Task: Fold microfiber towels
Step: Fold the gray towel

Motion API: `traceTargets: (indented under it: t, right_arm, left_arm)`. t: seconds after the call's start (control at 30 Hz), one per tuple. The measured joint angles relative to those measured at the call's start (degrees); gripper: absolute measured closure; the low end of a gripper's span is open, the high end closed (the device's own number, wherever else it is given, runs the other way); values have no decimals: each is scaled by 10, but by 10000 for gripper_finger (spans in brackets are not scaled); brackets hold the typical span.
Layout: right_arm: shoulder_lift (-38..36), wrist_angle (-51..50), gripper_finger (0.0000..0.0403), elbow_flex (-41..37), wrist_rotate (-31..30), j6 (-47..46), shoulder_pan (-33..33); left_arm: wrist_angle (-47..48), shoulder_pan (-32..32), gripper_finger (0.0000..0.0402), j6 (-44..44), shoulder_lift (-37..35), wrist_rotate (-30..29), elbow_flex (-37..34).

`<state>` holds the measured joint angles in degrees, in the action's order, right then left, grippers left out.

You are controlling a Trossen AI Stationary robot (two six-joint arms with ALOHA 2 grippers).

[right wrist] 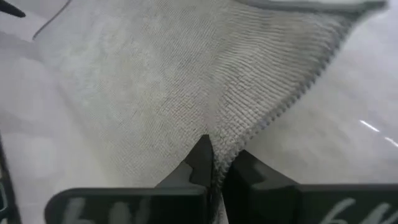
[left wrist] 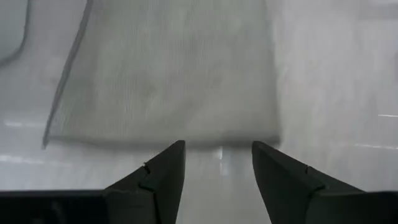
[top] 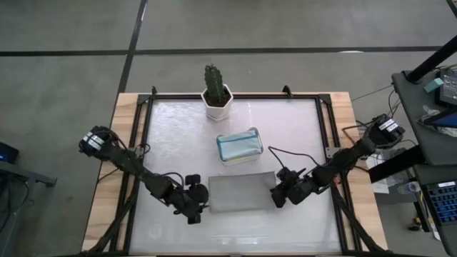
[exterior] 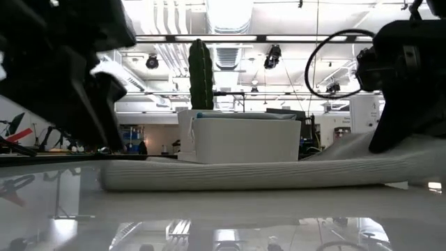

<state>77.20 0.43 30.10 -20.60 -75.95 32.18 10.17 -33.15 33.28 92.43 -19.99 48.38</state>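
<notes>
You're mid-fold on the grey towel [top: 241, 191] lying flat at the table's near centre: right gripper [right wrist: 214, 163] is clamped on its right edge, left gripper [left wrist: 217, 163] sits apart just off its left edge, so next probably lift and carry the right edge leftward.

- The high view looks straight down on the whole desk [top: 235, 214] and both arms.
- The low view sits at desk height, facing level across into the room.
- Each wrist view looks closely past its own fingers.
- All four share the grey towel [top: 241, 191].
</notes>
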Motion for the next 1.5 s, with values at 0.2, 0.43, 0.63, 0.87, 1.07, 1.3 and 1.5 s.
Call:
traceTargets:
  t: [0.2, 0.43, 0.63, 0.87, 1.07, 1.3, 1.5]
  right_arm:
    - [-60, -176, 391, 53, 0, -5, -9]
    - [-70, -295, 391, 133, 0, -5, -20]
    - [-14, -265, 391, 182, 31, 7, -32]
    - [92, -250, 391, 275, 63, 83, -61]
    - [187, -250, 391, 379, 76, 144, -92]
    - [279, -258, 391, 473, 77, 192, -116]
    - [318, -263, 391, 505, 77, 218, -125]
  left_arm:
    - [-47, -3, 231, 7, 48, -1, -4]
    - [-132, 4, 231, -11, 99, -30, -3]
    - [-164, 6, 231, -16, 113, -33, -3]
    - [-179, 6, 231, -26, 117, -31, -3]
    - [-183, 6, 231, -25, 117, -31, -3]
    - [-190, 6, 231, -23, 117, -31, -3]
    - [-190, 5, 231, -22, 117, -32, -4]
